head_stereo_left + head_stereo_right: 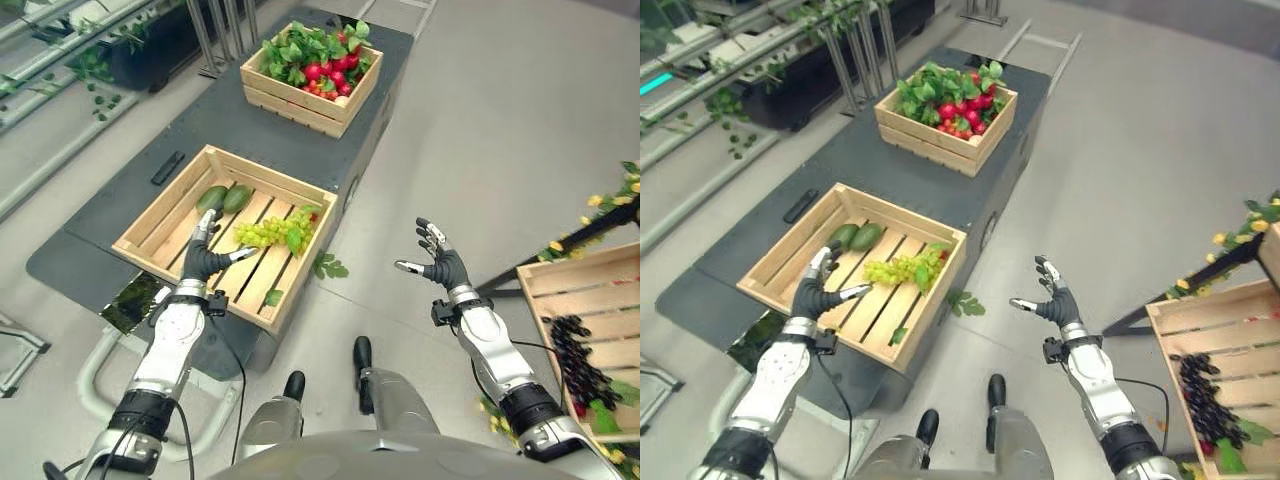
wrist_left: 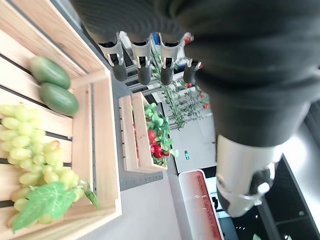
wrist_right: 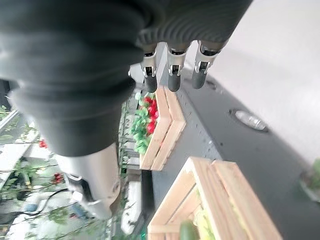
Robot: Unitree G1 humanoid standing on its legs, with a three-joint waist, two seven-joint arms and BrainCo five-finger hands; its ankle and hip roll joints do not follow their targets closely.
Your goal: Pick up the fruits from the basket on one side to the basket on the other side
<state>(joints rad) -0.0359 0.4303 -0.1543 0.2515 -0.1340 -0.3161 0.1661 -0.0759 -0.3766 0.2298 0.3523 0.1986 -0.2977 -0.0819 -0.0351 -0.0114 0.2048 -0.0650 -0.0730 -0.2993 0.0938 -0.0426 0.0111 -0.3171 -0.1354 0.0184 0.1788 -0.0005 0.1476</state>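
Fingers [image 1: 205, 232] of left hand [image 1: 205, 262] straight and spread, holding nothing, hovering over the near crate [image 1: 300, 290] just short of the grapes [image 1: 268, 233], two avocados [image 1: 224, 198] beyond. Right hand [image 1: 440, 262] also spread and empty, out over bare floor, well short of the other crate [image 1: 585, 285]. Probably soft, squishy bunch, so best scooped under or pinched at the stem, not squeezed.

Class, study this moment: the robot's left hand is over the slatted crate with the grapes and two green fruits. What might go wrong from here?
1. The left hand is open above the crate; its fingers might catch the slats.
2. The green grapes are a loose bunch, so a pinch may shed some.
3. The two green fruits lie touching; grasping one could roll the other.
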